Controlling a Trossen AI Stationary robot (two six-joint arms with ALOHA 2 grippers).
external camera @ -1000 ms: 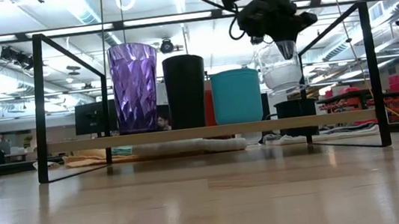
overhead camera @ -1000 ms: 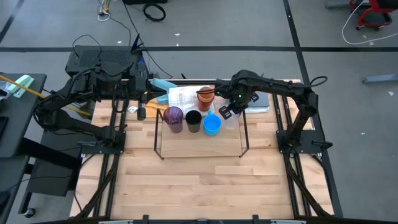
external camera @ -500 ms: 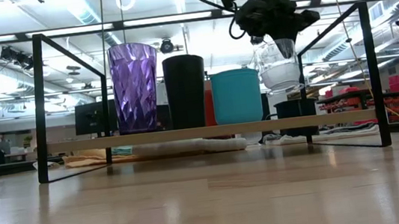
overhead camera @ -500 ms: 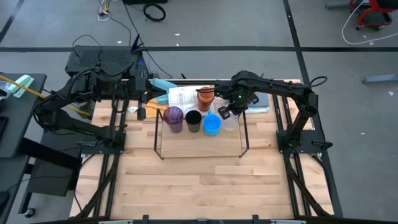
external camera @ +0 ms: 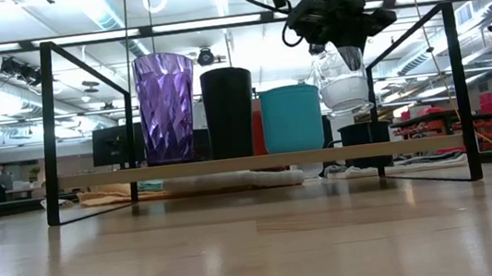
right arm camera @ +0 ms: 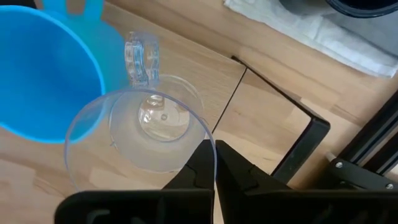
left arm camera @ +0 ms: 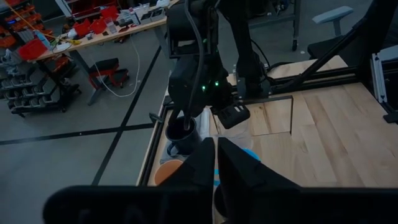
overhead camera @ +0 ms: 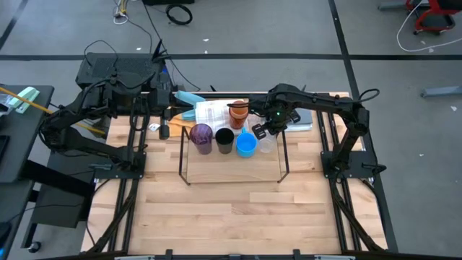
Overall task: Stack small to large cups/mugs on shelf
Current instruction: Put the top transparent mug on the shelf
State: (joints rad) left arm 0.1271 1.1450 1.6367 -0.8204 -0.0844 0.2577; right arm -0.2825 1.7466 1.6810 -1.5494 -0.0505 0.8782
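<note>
While the right hand [external camera: 349, 55] pinches the rim of the clear glass mug [external camera: 344, 85], its two dark fingers pressed close with only the thin glass wall between them, the mug hangs tilted-free above the shelf board, not resting on it in the low view. Glass mug: smooth, transparent, round, a small moulded handle [right arm camera: 137, 60] on one side.

Shelf [external camera: 230, 165]: thin black rod frame carrying a pale wood board. Standing on it in a row: a purple faceted tumbler [external camera: 166, 108], tall, translucent, diamond-cut sides; a black cup [external camera: 228, 112], matte, straight-walled; a bright blue cup [external camera: 291, 118], opaque, shorter and wider. The glass mug hangs just beside the blue cup [right arm camera: 43, 68], at the open end of the row.

From above, an orange cup [overhead camera: 238, 114] sits behind the row on white folded cloth [overhead camera: 211, 112]. A dark mug [external camera: 365, 141] stands low behind the shelf, under the held glass. The shelf's black corner post [right arm camera: 298, 143] is near the mug on its far side.

Left hand [left arm camera: 214, 155]: fingers pressed together, holding nothing, parked at the surface's [overhead camera: 231, 209] left back edge. Surface: light wood planks, bare in front.
</note>
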